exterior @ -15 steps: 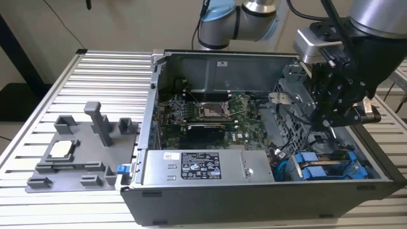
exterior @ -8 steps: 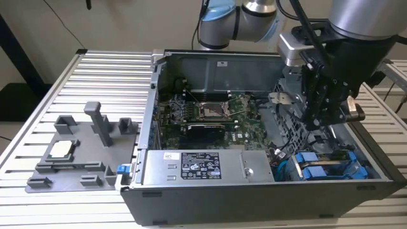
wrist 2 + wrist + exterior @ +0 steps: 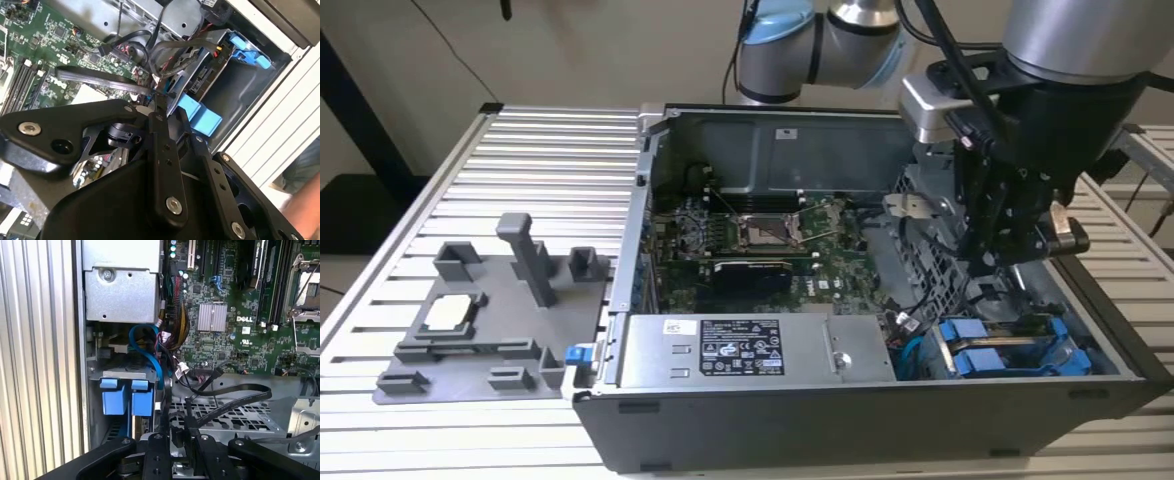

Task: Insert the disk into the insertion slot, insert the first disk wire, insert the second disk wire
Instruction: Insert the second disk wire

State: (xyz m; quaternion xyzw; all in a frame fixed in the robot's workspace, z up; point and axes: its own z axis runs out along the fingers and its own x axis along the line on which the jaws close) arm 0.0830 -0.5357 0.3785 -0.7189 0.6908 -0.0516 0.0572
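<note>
Currently we see the gripper (image 3: 177, 432) about to close on a black flat cable (image 3: 235, 395) above the perforated drive cage (image 3: 225, 417); the disk's blue carrier (image 3: 1001, 352) sits seated in the insertion slot (image 3: 1047, 330), at 5 o'clock in the chassis.

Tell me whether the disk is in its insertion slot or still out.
In. The disk's blue carrier tabs sit flush inside the grey insertion slot at the case corner, in the exterior and first wrist views, and the claw is above the cage.

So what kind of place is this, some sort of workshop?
Probably a robotics lab test bench: an opened computer case sits on a slatted aluminium table, a grey fixture tray lies beside it, and the robot arm reaches inside.
</note>
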